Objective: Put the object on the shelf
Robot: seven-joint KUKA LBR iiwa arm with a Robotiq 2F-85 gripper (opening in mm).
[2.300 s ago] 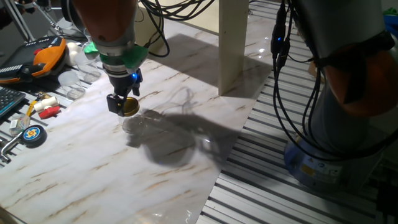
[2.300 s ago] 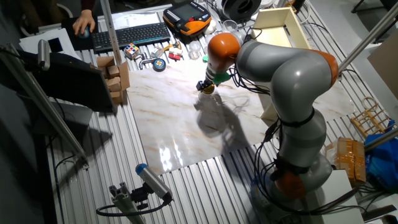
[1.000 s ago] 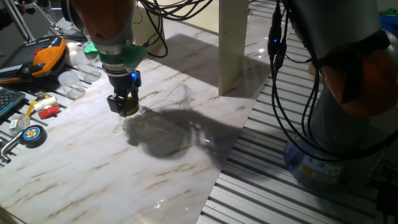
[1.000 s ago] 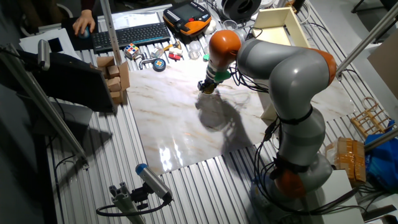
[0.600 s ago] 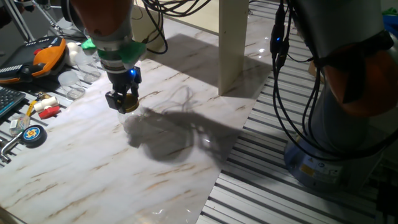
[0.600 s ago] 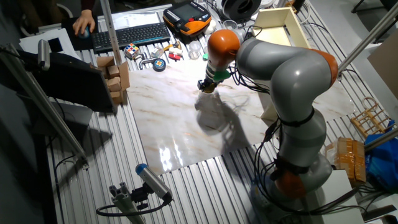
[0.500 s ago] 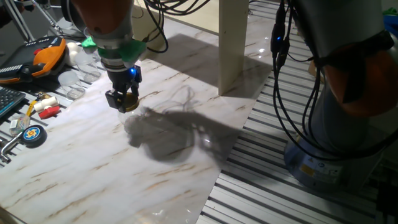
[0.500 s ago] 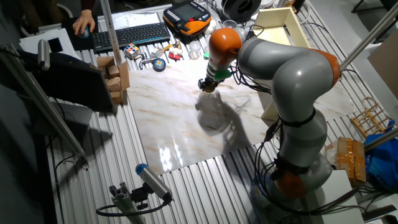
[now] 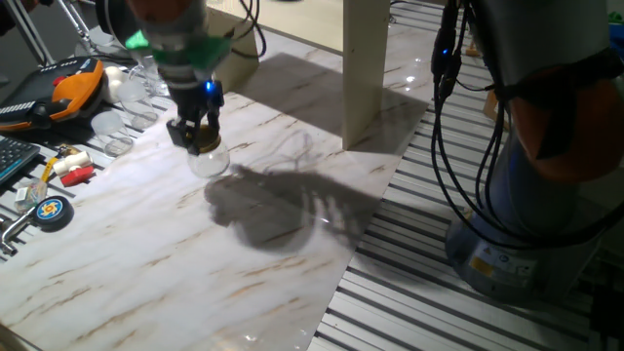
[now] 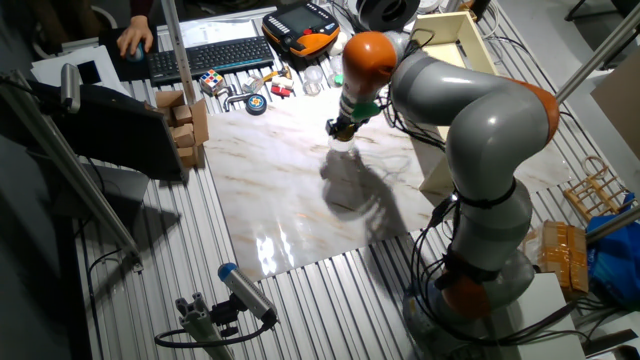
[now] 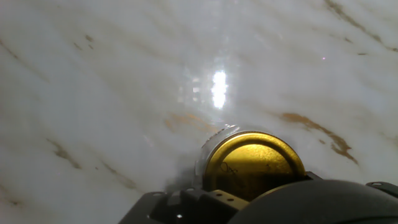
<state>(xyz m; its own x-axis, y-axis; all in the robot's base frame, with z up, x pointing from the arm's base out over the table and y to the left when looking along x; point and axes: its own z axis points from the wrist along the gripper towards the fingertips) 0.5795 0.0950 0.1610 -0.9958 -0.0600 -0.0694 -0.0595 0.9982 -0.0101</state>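
Note:
The small clear glass jar (image 9: 209, 160) with a gold lid (image 11: 252, 163) hangs under my gripper (image 9: 198, 139), lifted clear of the marble table top. The gripper is shut on the jar at its lid. The jar also shows in the other fixed view (image 10: 343, 137) below the gripper (image 10: 343, 128). The hand view looks down on the gold lid with the marble far beneath it. The cream-beige shelf has an upright leg (image 9: 366, 68) at the back right of the table, and its top (image 10: 440, 30) shows in the other fixed view.
At the table's left edge lie lidless clear glasses (image 9: 117, 122), an orange and black device (image 9: 70, 86), a round blue and yellow item (image 9: 50, 211) and small tools. Black cables (image 9: 444, 117) hang from the arm at the right. The marble top (image 9: 146, 283) ends at a slatted metal base.
The gripper has risen with the jar, which has come off the table and moved a little toward the back. The jar stays held.

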